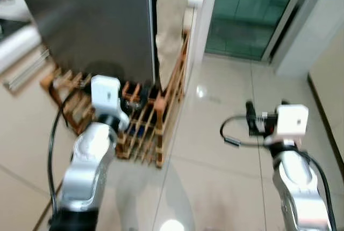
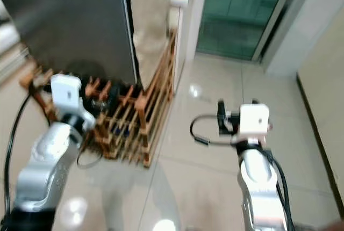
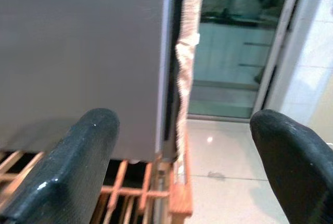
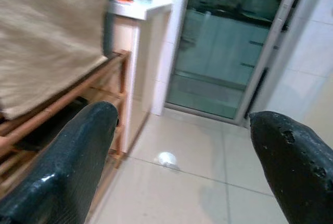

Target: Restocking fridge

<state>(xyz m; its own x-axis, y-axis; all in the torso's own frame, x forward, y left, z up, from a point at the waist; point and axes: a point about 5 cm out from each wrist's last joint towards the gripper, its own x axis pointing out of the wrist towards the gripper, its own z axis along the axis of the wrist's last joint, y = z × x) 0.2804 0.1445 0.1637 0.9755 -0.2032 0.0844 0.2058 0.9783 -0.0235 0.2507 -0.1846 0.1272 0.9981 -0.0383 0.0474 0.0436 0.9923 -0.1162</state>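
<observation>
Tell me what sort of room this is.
Probably a home kitchen or utility corner: a tall grey fridge, a wooden rack beneath it, glossy tiled floor and a glass sliding door.

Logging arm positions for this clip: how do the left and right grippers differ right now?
The left gripper is raised in front of the grey fridge door, above the wooden rack; the right gripper is over bare tiled floor, facing the glass door. Both have their fingers spread apart and hold nothing.
</observation>
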